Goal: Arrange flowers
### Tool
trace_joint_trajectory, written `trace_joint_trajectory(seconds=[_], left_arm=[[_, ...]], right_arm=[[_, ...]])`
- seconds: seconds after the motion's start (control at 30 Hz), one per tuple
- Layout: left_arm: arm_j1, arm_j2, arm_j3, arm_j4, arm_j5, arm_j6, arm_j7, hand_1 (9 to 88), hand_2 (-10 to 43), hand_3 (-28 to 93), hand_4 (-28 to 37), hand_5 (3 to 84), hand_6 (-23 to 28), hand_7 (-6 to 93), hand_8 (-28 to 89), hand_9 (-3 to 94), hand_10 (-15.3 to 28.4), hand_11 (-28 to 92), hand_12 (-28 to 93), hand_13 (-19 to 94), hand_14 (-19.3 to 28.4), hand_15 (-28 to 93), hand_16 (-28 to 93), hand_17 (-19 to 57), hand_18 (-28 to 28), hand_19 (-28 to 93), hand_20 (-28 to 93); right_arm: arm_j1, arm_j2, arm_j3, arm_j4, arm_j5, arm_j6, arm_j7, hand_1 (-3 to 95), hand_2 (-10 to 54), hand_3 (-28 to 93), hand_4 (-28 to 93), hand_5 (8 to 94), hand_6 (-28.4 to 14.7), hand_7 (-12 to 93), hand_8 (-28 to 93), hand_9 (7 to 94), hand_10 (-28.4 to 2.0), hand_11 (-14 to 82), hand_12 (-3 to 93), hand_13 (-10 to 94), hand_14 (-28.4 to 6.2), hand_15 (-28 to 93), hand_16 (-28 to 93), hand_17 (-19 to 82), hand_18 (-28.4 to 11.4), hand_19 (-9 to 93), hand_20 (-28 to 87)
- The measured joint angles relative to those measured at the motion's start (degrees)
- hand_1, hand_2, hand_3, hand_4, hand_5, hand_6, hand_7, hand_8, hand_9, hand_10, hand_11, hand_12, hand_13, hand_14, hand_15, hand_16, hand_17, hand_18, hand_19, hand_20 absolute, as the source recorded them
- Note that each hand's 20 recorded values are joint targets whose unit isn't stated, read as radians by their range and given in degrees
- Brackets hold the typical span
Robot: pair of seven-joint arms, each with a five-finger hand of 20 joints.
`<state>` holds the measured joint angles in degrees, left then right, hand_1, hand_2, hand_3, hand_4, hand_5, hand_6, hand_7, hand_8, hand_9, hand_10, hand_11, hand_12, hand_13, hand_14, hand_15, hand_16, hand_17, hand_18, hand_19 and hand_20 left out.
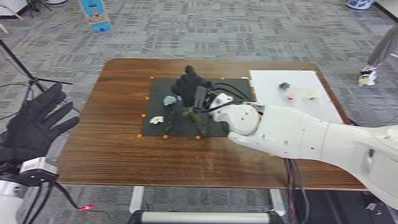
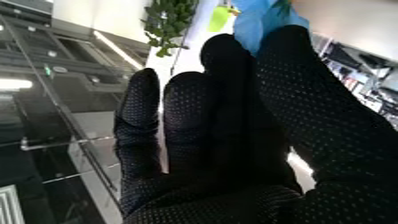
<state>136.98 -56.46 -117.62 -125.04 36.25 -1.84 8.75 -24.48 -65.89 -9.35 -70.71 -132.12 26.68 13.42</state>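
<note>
- Over dark mat (image 1: 182,131) on brown table (image 1: 115,160): right hand (image 1: 187,89), thumb and neighbouring finger closed in a pinch on light-blue flower (image 2: 265,19), soft broad petals, bit of green beside them.
- At left edge of table: left hand (image 1: 37,120), wide open, fingers spread, holding nothing.
- At mat, just left of right hand: pale-blue bloom (image 1: 170,100); whether same as the pinched one, cannot tell.
- Nearer, left part of mat: small white flower (image 1: 157,120), ragged outline.
- Right of that: leafy green sprig (image 1: 193,117), thin.
- On white board (image 1: 327,110), right: dark bloom (image 1: 284,85), pink bloom (image 1: 290,97) nearer, creamy bloom (image 1: 310,94) to the right, all apart.
</note>
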Motion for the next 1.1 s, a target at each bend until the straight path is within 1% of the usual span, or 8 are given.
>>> trace_joint_trajectory(seconds=[0.17,0.27,0.5,0.77,0.9,0.97,1.03,1.1], left_arm=[[-1.6,0.45,0.89,0.90,0.00,-0.02,-0.23,30.1,-9.1,51,-28.3,22.2,1.6,14.5,-8,16.4,8.3,9,19,13,12.8,8,5,-12.7,21.4,37,6],[-2.5,0.92,0.99,1.09,0.00,-0.16,-0.36,30.2,-9.0,51,-28.3,22.2,1.6,14.5,-8,16.5,8.3,9,19,13,12.8,8,5,-12.7,21.3,36,6],[-3.2,1.80,0.98,1.09,0.01,-0.45,-0.35,30.2,-9.2,51,-28.3,22.3,1.6,14.6,-9,16.5,8.3,9,19,13,12.9,8,5,-12.7,21.2,36,6],[-3.2,1.85,0.93,1.05,0.01,-0.68,-0.31,30.1,-9.1,51,-28.3,22.3,1.6,14.7,-9,16.4,8.3,9,19,13,12.9,8,5,-12.7,21.2,36,6],[-3.2,1.85,0.93,1.05,0.01,-0.69,-0.30,30.4,-8.9,50,-28.3,22.3,1.7,14.6,-9,16.5,8.2,9,19,13,12.9,8,5,-12.7,21.2,36,6],[-3.2,1.85,0.92,1.04,0.01,-0.70,-0.30,30.2,-9.1,51,-28.3,22.3,1.7,14.6,-9,16.5,8.2,9,19,13,12.9,8,5,-12.7,21.1,36,6],[-3.2,1.85,0.91,1.04,0.01,-0.70,-0.30,30.4,-8.9,50,-28.3,22.3,1.7,14.6,-9,16.5,8.2,9,19,13,12.9,8,5,-12.7,21.1,36,6],[-3.2,1.85,0.91,1.03,0.01,-0.70,-0.30,30.3,-8.9,50,-28.3,22.3,1.6,14.6,-9,16.5,8.2,9,19,13,12.9,8,5,-12.7,21.1,36,6]], right_arm=[[-0.9,-0.6,0.8,2.3,-0.4,-0.8,0.0,49.6,-9.5,78,-28,70.0,5.3,49,-5,68.4,-7.1,34.8,60.1,57,-6.3,71,50,25,-16.5,72,50],[-1.4,-0.8,1.4,3.0,-0.5,-1.6,-0.5,49.6,-9.5,78,-28,70.6,5.7,48,-6,68.4,-7.1,34.8,60.0,57,-6.3,71,50,25,-16.5,72,50],[-1.9,-1.0,1.6,3.4,-1.0,-3.7,-2.0,49.5,-9.5,78,-28,71.0,6.0,48,-6,68.2,-6.8,34.4,59.9,56,-6.2,71,50,24,-16.3,71,50],[-2.5,-0.9,1.5,2.9,-1.6,-5.3,-3.2,49.1,-9.5,78,-28,71.2,6.6,46,-7,67.7,-6.3,33.4,59.7,55,-6.2,71,50,23,-16.2,70,50],[-2.6,-0.8,1.5,2.6,-1.7,-6.2,-3.4,47.3,-9.5,77,-28,66.4,6.9,44,-8,66.2,-6.2,32.6,59.4,54,-6.9,72,48,23,-16.2,70,50],[-2.7,-0.7,1.5,2.3,-1.9,-6.9,-3.4,46.5,-9.5,76,-28,65.1,6.6,44,-8,65.3,-6.4,32.7,59.0,53,-7.2,74,44,22,-16.3,70,50],[-2.8,-0.6,1.8,2.1,-2.1,-7.7,-3.4,45.5,-9.5,74,-28,63.5,6.3,44,-8,64.7,-6.4,33.0,59.1,53,-7.3,75,43,22,-16.3,70,51],[-2.8,-0.6,2.1,1.9,-2.3,-8.5,-3.4,44.3,-9.5,74,-28,62.1,5.8,44,-8,62.5,-6.9,36.9,55.7,52,-7.6,75,42,22,-16.3,69,51]])
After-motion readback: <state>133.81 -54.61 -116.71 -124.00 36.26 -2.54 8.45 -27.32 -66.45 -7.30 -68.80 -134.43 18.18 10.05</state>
